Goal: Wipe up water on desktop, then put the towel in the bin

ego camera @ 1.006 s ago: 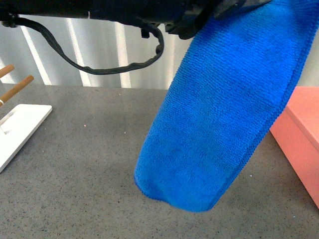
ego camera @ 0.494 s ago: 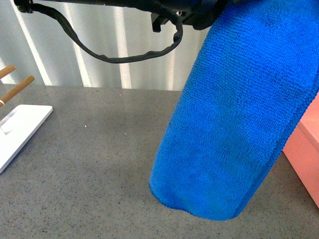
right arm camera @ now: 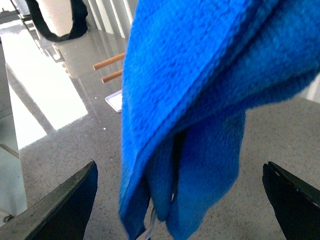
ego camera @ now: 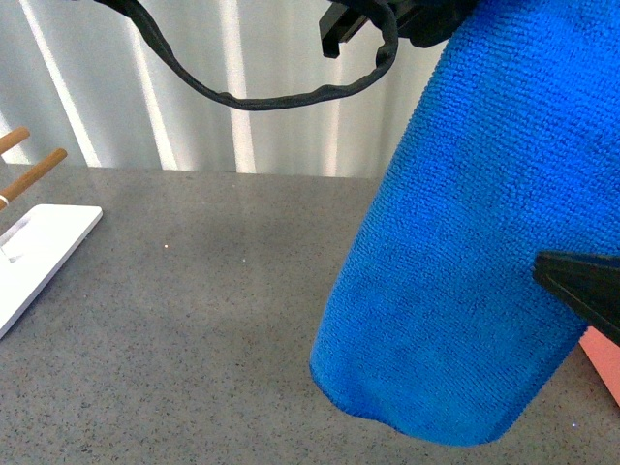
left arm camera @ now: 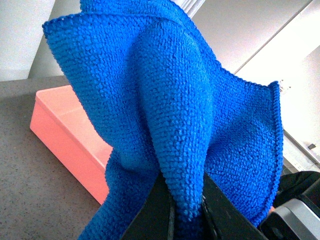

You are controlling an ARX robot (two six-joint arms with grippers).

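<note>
The blue towel (ego camera: 465, 252) hangs in a long fold above the dark speckled desktop (ego camera: 194, 320), its lower end just clear of the surface. My left gripper (left arm camera: 186, 210) is shut on the towel's upper fold (left arm camera: 170, 130), high in the front view. The pink bin (left arm camera: 65, 125) stands beyond the towel; in the front view only a corner of the bin (ego camera: 605, 363) shows past the cloth. My right gripper (right arm camera: 180, 200) is open, its fingers (right arm camera: 65, 205) wide on either side of the hanging towel (right arm camera: 200, 100) without touching it. I see no water on the desktop.
A flat white tray (ego camera: 29, 252) with wooden pegs (ego camera: 34, 172) lies at the desktop's left edge. A black cable loop (ego camera: 291, 95) droops from the left arm. A white slatted wall runs behind the desktop.
My left arm has carried the towel to the right, towards the bin, now covering most of it. A dark finger of the right gripper has come into view at the right edge.
</note>
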